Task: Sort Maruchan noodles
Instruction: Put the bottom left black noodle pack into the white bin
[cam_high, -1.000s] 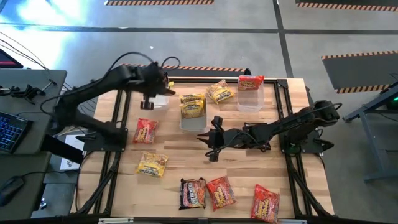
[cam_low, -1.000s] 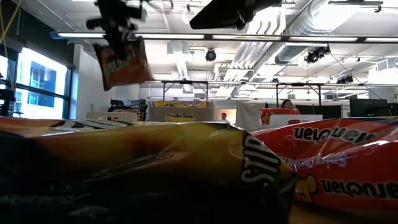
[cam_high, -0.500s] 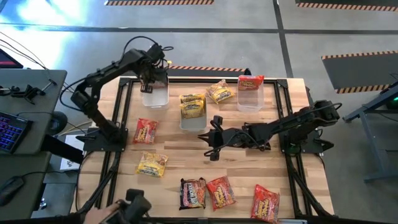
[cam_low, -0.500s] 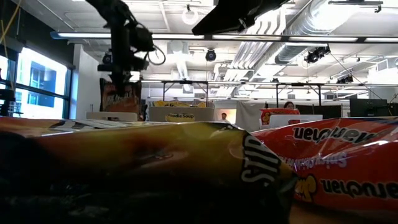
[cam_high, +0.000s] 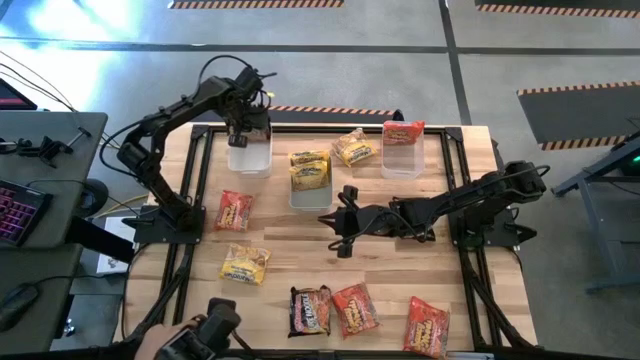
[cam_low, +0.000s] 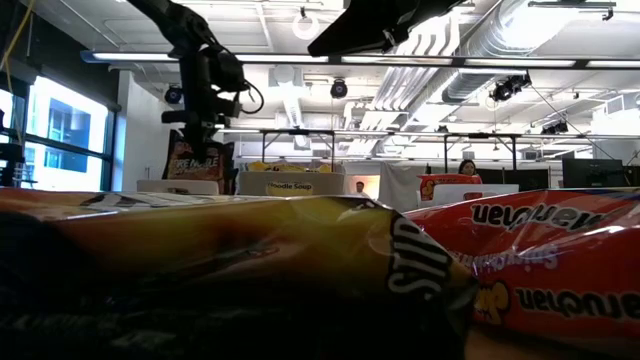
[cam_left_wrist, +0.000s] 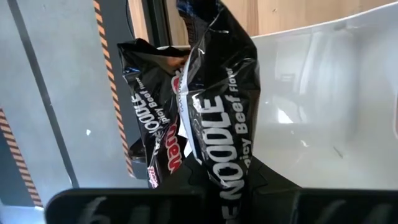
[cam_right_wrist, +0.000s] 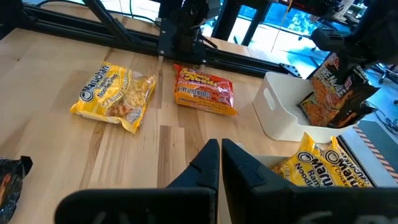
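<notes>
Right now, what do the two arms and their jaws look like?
Both arms are dark, nearly black, slim and jointed. A loose black cable loops beside the left gripper. The right gripper ends in two flat, tapered matte-black fingers. No markings are readable.

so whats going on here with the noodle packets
The robot is sorting ramen packets into clear bins. The left gripper is shut on a dark packet, holding it in the far-left bin. The right gripper hangs shut over the middle of the table, holding nothing. The middle bin has yellow packets, and a red packet sits at the right bin. More packets lie loose on the table.
</notes>
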